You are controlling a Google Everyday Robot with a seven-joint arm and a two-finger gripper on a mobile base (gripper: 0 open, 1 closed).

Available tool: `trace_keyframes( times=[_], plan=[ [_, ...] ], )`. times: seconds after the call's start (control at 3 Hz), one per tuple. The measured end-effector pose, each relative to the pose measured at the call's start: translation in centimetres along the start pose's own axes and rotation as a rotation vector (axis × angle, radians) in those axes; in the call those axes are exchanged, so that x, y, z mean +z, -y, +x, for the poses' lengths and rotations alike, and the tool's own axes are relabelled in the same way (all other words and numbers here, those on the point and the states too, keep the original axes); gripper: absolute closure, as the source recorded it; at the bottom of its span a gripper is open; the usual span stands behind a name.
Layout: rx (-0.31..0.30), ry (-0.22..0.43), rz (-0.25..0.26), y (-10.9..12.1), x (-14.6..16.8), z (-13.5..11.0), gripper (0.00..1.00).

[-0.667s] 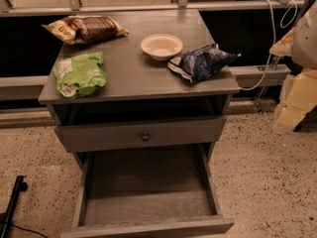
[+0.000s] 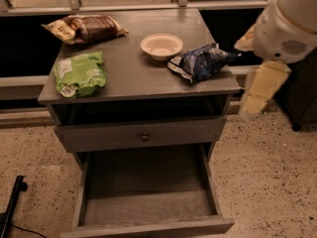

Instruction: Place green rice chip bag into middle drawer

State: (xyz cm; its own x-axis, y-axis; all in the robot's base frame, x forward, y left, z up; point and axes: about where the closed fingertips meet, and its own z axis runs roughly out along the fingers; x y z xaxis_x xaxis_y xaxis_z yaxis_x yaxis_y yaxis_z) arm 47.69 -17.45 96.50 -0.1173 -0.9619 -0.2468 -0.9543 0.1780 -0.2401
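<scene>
The green rice chip bag (image 2: 80, 73) lies flat on the left front of the grey cabinet top (image 2: 133, 73). The middle drawer (image 2: 148, 202) is pulled out low at the front, its flat floor bare. My gripper (image 2: 261, 89) is the pale yellow blurred part hanging under the white arm (image 2: 290, 24) at the right, beside the cabinet's right edge. It is far from the green bag and touches nothing.
A brown-and-yellow bag (image 2: 86, 29) lies at the back left. A white bowl (image 2: 161, 45) sits mid-top and a dark blue bag (image 2: 198, 62) lies at the right front. A closed drawer front with a knob (image 2: 144, 136) sits above the open drawer. A black stand (image 2: 12, 202) is on the floor at left.
The arm and gripper have shifted left, closer to the cabinet's right edge. The bags, bowl and drawer have not moved.
</scene>
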Motion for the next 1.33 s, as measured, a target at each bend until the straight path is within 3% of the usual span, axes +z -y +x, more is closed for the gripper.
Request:
trace_keyframes(
  times=[0.33,0.67,1.33],
  plan=[
    [-0.190,0.139,-0.022,3.0,4.2,-9.2,0.00],
    [-0.443,0.276,-0.035,3.0,8.2,-19.2,0.00],
    [-0.460,0.300,-0.030,3.0,8.9,-20.1,0.00]
  ],
)
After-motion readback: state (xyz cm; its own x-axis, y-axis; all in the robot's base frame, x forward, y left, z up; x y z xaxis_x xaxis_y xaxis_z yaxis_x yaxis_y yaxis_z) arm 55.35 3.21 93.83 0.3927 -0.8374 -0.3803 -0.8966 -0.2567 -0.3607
